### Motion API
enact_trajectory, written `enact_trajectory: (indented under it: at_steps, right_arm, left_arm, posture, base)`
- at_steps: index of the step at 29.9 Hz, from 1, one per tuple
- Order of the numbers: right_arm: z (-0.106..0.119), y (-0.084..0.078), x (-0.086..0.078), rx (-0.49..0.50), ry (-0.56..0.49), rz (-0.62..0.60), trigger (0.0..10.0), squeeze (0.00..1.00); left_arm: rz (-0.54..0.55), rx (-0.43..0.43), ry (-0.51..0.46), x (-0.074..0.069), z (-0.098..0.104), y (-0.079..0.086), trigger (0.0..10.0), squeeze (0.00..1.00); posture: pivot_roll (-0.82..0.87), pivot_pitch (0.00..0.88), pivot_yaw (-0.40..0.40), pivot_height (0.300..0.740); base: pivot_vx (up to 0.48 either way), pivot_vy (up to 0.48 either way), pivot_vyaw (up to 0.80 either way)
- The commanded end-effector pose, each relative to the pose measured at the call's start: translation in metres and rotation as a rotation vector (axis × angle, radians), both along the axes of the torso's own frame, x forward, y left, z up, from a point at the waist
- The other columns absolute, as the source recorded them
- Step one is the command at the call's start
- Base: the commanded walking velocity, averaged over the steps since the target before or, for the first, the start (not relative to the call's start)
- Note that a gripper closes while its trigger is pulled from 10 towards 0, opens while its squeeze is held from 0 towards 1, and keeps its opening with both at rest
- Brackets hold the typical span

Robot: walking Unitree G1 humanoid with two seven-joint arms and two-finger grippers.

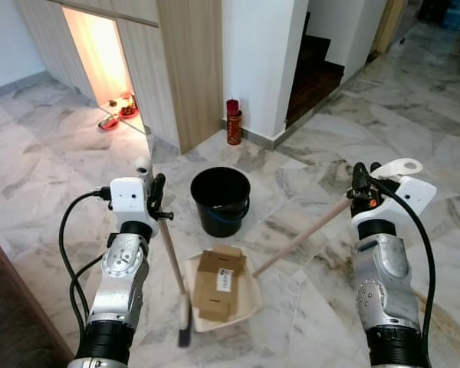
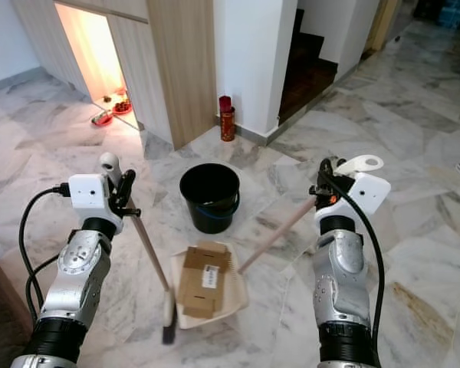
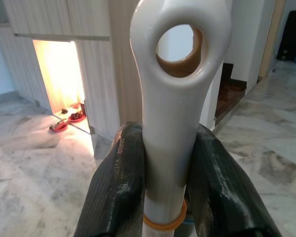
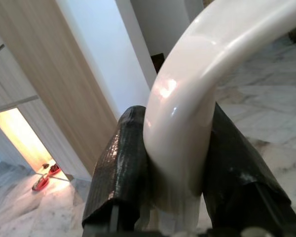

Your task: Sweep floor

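Cardboard (image 1: 218,284) is held on the dustpan (image 1: 249,310), low centre, below the black bucket (image 1: 220,201).
Broom (image 1: 172,264) is clamped by the left gripper (image 1: 156,201), dustpan handle by the right gripper (image 1: 360,186); the pan is best kept level when lifted.

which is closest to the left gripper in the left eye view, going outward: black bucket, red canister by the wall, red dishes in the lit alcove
From the left gripper, which is shut on the broom handle:
1. Black bucket, just to its right on the floor.
2. Red dishes, ahead in the lit alcove.
3. Red canister, ahead and right at the wall's foot; close to the dishes' distance, so this order is uncertain.
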State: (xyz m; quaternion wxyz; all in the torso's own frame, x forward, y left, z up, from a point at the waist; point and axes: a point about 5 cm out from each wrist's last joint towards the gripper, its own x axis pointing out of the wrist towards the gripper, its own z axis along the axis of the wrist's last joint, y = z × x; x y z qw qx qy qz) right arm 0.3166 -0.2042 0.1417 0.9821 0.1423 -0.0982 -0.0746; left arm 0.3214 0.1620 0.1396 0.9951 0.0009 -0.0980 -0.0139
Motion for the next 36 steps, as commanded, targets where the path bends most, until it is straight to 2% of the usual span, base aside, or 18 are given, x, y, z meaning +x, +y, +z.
enact_trajectory:
  at_steps: [1, 7, 9, 10, 11, 14, 20, 29, 36]
  right_arm:
    - [0.021, 0.001, 0.003, 0.004, -0.092, 0.000, 10.0, 0.00]
    - [0.023, 0.001, 0.004, 0.003, -0.098, 0.002, 10.0, 0.00]
    - [0.042, -0.006, 0.002, -0.060, -0.190, -0.103, 10.0, 0.00]
    - [0.042, -0.006, 0.002, -0.060, -0.190, -0.103, 10.0, 0.00]
    - [0.058, -0.009, 0.001, -0.063, -0.261, -0.143, 10.0, 0.00]
    - [0.068, -0.006, 0.003, -0.026, -0.304, -0.129, 10.0, 0.00]
    - [0.080, -0.008, 0.001, -0.049, -0.358, -0.186, 10.0, 0.00]
    - [0.096, -0.011, -0.002, 0.027, -0.454, -0.236, 10.0, 0.00]
    - [0.098, -0.006, 0.000, 0.011, -0.451, -0.210, 10.0, 0.00]
  left_arm:
    - [-0.011, -0.003, -0.063, 0.002, 0.016, -0.002, 10.0, 0.00]
    - [-0.016, -0.005, -0.062, 0.002, 0.016, -0.003, 10.0, 0.00]
    - [-0.018, 0.003, -0.063, 0.003, 0.017, -0.004, 10.0, 0.00]
    - [-0.018, 0.003, -0.063, 0.003, 0.017, -0.004, 10.0, 0.00]
    - [-0.019, 0.004, -0.064, 0.004, 0.017, -0.004, 10.0, 0.00]
    - [-0.019, 0.005, -0.064, 0.004, 0.017, -0.004, 10.0, 0.00]
    - [-0.007, 0.004, -0.072, 0.003, 0.019, -0.002, 10.0, 0.00]
    - [0.000, 0.004, -0.069, 0.002, 0.018, -0.001, 10.0, 0.00]
    - [0.006, 0.001, -0.071, 0.002, 0.019, 0.000, 10.0, 0.00]
  posture:
    - [-0.06, 0.000, 0.035, 0.740]
    - [-0.06, 0.000, 0.038, 0.740]
    - [-0.06, 0.000, 0.043, 0.740]
    - [-0.06, 0.000, 0.043, 0.740]
    - [-0.07, 0.000, 0.045, 0.740]
    - [-0.06, 0.000, 0.043, 0.740]
    - [-0.05, 0.000, 0.042, 0.740]
    - [-0.06, 0.000, 0.042, 0.740]
    - [-0.05, 0.000, 0.039, 0.740]
  base:
    - [0.000, 0.000, 0.00]
    - [0.087, 0.000, 0.00]
    - [0.298, 0.000, 0.00]
    - [0.300, 0.000, 0.00]
    - [0.300, 0.000, 0.00]
    - [0.301, 0.000, 0.00]
    - [0.301, 0.000, 0.00]
    - [0.302, 0.000, 0.00]
    - [0.344, 0.000, 0.00]
